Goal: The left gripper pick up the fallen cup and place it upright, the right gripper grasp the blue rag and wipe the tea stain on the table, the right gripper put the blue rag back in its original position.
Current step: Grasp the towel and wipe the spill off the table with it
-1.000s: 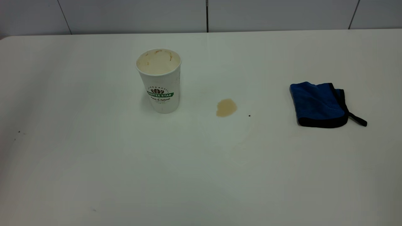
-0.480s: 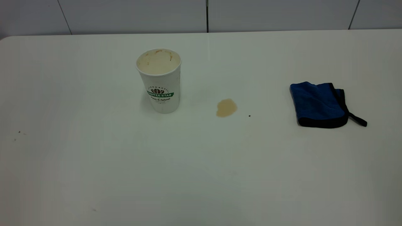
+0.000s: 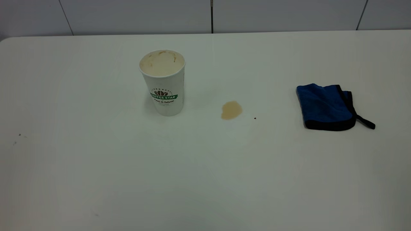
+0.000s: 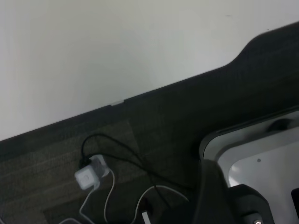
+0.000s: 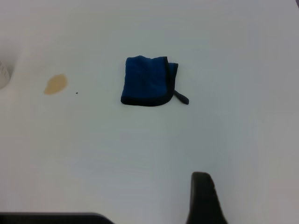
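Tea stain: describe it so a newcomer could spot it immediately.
On the white table, look between the upright cup and the blue rag, nearer the cup. The tea stain is a small light-brown roundish patch lying flat; the tiny black speck beside it is far smaller and darker.

Tiny black speck [image 3: 255, 118] on the white surface. Further faint dark specks [image 3: 19, 135] near the exterior view's left edge. Grey panelled wall [image 3: 138, 16] with dark seams behind. Left wrist view: dark plank floor [image 4: 154, 135], small white adapter [image 4: 88, 175] with black and white cables.
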Tool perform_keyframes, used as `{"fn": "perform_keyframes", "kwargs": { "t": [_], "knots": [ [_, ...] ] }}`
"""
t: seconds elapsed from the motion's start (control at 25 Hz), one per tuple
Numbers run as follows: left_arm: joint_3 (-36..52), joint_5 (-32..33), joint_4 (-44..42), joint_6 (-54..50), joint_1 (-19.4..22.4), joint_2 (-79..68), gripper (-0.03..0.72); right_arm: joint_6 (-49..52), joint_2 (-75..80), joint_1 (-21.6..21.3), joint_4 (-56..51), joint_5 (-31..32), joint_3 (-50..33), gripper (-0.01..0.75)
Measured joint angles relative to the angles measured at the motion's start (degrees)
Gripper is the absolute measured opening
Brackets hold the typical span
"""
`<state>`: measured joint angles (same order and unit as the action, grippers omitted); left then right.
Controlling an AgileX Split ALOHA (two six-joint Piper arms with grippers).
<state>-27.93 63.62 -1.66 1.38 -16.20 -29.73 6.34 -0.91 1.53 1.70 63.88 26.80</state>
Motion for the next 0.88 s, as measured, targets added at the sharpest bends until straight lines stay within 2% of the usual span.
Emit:
{"fn": "perform_keyframes", "kwargs": {
  "t": [0.36,0.68,0.88],
  "knots": [
    [0.31,-0.11,-0.21,-0.37,0.22,15.16,0.466,0.00,0.00,0.00,0.00,0.00,0.00,0.534],
    [0.31,0.28,-0.21,-0.37,11.92,25.49,0.466,0.00,0.00,0.00,0.00,0.00,0.00,0.534],
    [0.31,0.41,-0.21,-0.37,13.78,30.28,0.466,0.00,0.00,0.00,0.00,0.00,0.00,0.534]
  ]
}}
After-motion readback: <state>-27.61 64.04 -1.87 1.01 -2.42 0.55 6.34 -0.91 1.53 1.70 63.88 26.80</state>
